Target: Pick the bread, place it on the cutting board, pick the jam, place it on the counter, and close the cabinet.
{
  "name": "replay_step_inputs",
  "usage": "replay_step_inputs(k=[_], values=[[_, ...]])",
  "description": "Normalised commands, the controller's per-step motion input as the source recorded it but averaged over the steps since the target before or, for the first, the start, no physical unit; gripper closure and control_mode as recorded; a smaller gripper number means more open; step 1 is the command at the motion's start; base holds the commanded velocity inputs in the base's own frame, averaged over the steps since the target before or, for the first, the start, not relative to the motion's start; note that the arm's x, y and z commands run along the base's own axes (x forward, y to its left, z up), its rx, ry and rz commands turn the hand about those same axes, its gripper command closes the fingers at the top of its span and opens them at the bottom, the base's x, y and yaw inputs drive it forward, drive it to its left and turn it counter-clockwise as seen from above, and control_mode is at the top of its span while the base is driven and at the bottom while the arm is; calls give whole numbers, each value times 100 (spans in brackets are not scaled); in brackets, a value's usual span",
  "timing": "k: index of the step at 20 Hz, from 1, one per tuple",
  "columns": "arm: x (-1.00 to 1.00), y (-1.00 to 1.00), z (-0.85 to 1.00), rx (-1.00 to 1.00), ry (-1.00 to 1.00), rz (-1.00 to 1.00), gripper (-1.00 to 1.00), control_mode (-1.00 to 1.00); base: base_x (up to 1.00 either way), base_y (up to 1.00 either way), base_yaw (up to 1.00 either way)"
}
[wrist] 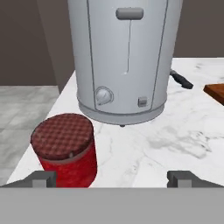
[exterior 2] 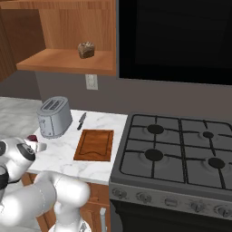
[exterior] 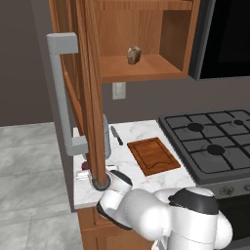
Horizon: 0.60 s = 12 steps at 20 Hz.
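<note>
The bread lies on the lower shelf of the open cabinet, whose door swings out over the counter's left end. The jam, a red jar with a dark lid, stands on the counter near its left front edge. My gripper hovers low just in front of it, open and empty. The jar sits by the left fingertip, off to the side of the gap. The cutting board lies bare on the counter beside the stove.
A grey toaster stands right behind the jam. A black-handled knife lies between toaster and board. A gas stove borders the counter on the right. The door's grey bar handle juts out at the left.
</note>
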Motion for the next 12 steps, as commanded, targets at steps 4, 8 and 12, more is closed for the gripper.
replay_step_inputs(k=[4,8,12], values=[[-9,-35,13,2,0,0,-100,-100,0,0,0],[-3,-35,19,2,0,0,-100,-100,0,0,0],[-1,-29,30,2,0,0,-100,-100,0,0,0]])
